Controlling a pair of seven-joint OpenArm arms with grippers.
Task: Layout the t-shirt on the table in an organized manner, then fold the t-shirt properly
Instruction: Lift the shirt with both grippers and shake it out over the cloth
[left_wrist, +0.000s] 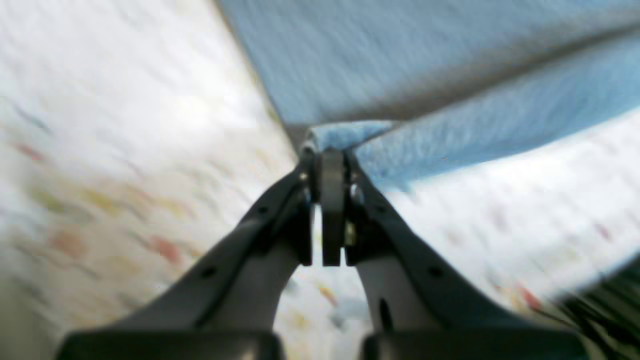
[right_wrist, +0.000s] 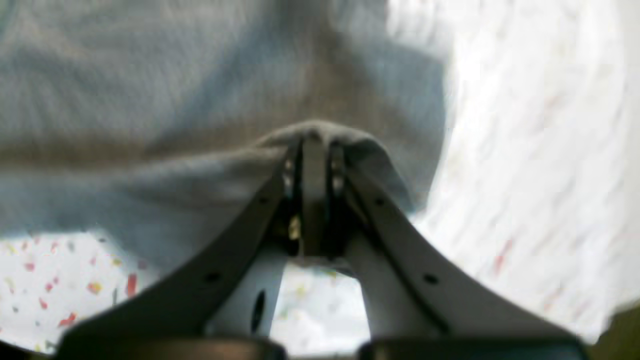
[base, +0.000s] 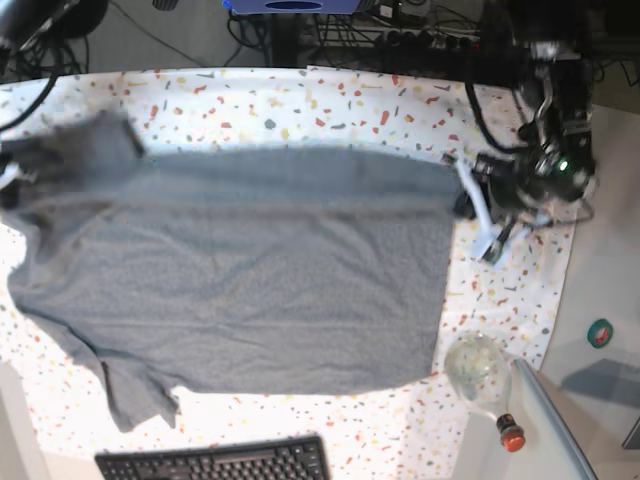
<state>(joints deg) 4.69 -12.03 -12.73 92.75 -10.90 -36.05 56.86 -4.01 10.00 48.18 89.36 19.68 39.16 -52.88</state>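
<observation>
Your left gripper (left_wrist: 332, 150) is clenched on a bunched corner of the t-shirt (base: 250, 280), and your right gripper (right_wrist: 314, 137) pinches another fold. The shirt lies spread across the middle of the table (base: 350, 100).

We see the t-shirt (base: 250, 290) as soft matt heathered cloth pinched in the left gripper (left_wrist: 332, 152), whose fingers (left_wrist: 270, 220) look smooth dark plastic.

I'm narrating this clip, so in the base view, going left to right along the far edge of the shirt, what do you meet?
Right end effector shut on a sleeve → t-shirt spread on the table → left end effector shut on the shirt's far corner.
</observation>
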